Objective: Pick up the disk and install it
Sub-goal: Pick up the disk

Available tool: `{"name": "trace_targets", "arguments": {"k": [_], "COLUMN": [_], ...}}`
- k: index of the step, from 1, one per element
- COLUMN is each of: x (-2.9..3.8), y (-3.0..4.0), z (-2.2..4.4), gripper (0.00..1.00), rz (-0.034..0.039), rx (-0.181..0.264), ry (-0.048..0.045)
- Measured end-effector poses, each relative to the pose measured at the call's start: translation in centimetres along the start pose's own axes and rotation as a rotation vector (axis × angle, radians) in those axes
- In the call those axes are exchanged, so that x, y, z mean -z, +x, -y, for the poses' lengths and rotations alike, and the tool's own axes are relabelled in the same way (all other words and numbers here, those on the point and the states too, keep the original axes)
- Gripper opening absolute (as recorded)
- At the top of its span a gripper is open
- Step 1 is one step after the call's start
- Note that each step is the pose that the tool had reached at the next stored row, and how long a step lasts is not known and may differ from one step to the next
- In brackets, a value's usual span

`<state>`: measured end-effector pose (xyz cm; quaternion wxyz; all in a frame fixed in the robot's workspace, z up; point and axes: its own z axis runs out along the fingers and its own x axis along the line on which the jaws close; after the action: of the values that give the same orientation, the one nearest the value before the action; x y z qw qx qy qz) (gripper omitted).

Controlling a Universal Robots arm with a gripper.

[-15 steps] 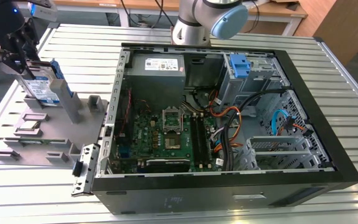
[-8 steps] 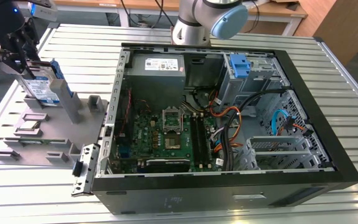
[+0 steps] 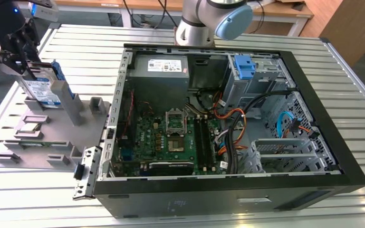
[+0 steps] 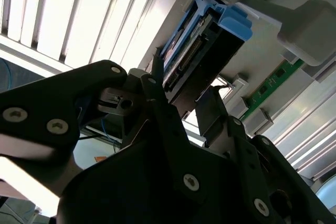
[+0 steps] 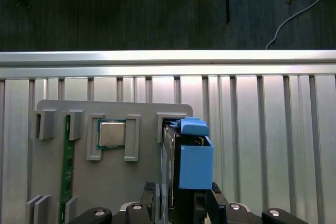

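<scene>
Exterior view: jaws part open around disk (image 3: 45,93) standing upright in grey holder (image 3: 55,142).

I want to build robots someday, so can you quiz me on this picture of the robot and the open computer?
1. True or false: the disk is already inside the computer case.
2. How does the disk sit in the grey holder tray? A standing on edge; B lying flat; C upside down on top.
3. Fill in: the thing nearest the gripper is the ____.

Key: 1 false; 2 A; 3 disk.
</scene>
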<state>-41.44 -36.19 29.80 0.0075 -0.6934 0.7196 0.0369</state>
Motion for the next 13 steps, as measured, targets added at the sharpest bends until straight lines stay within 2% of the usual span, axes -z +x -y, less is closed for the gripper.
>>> {"name": "trace_targets", "arguments": {"k": [2,3,13], "x": [0.00,0.00,0.03], "y": [0.00,0.00,-0.02], "z": [0.00,0.00,0.00], "gripper": [0.52,0.45,0.45], "rz": [0.0000,0.0000,0.0000], "rx": [0.000,0.000,0.000], "ry": [0.0000,0.0000,0.0000]}}
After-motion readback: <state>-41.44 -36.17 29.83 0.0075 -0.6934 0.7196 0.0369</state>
